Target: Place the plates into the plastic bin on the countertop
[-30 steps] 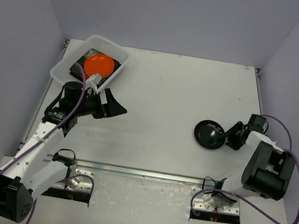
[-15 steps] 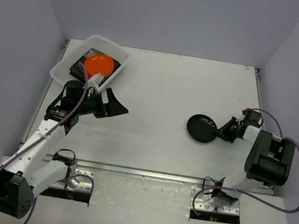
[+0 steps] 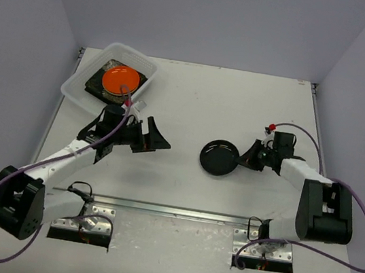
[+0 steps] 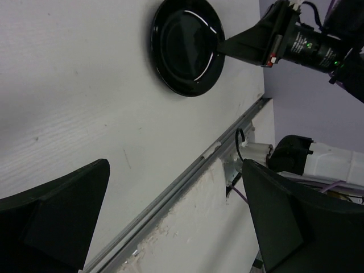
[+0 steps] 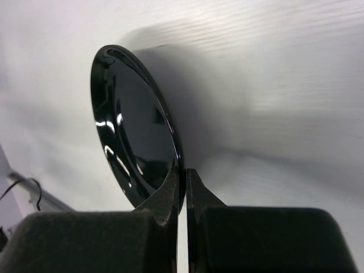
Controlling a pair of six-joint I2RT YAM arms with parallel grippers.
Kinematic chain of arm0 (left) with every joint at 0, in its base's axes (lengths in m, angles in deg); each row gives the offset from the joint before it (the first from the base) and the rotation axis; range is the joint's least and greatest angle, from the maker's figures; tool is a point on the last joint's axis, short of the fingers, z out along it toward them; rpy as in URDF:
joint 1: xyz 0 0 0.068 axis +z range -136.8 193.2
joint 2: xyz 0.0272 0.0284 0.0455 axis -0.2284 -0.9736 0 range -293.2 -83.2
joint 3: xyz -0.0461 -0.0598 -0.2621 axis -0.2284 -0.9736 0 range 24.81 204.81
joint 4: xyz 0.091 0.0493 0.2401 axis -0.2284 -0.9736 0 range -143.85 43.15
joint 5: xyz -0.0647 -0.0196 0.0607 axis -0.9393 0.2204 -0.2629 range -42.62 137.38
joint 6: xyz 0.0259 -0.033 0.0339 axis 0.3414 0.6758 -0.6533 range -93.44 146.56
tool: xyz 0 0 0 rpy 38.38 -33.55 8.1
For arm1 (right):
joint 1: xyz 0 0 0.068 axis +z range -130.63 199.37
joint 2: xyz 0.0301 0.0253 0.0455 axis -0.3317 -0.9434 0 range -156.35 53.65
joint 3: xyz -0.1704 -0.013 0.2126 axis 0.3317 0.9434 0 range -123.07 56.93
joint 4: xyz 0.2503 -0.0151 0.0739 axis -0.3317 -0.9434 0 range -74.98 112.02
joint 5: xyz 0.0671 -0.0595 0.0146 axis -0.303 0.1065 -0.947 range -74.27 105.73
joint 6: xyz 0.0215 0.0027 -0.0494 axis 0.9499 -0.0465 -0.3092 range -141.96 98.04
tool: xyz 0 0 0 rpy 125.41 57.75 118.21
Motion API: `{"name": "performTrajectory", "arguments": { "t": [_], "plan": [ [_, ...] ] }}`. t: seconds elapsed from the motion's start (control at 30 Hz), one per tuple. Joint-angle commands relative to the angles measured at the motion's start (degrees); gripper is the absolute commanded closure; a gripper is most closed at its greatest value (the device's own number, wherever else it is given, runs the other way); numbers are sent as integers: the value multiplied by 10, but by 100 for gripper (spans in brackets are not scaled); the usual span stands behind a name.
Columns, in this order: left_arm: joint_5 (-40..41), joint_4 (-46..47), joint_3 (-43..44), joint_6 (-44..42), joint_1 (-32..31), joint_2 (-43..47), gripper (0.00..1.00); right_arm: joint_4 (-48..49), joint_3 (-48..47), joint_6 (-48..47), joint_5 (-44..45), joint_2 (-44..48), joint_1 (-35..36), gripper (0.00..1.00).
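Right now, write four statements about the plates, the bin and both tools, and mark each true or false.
1. The right tool is shut on the rim of the round glossy black plate. True.
2. The left tool holds a plate. False: it is open and empty.
3. The round orange plate is in the right tool. False: it lies inside the translucent white plastic bin.
4. The black plate is outside the bin. True.

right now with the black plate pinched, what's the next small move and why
Probably move the black plate left toward the left gripper: the right gripper pinches its rim, it is well short of the plastic bin, and the left gripper is open beside the bin, facing it.
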Motion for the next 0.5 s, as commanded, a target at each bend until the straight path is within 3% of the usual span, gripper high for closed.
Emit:
{"name": "performTrajectory", "arguments": {
  "t": [0.0,0.23,0.43,0.47],
  "plan": [
    [15,134,-6,27,-34,-63,0,36,6,37,-50,62,74,100],
    [-17,241,-31,56,-52,-153,6,119,5,104,-139,59,158,100],
    [-18,254,-6,63,-91,-201,43,153,-19,137,-167,43,206,100],
    [-14,248,0,62,-94,-205,56,152,-25,137,-168,41,211,100]
  ]
}}
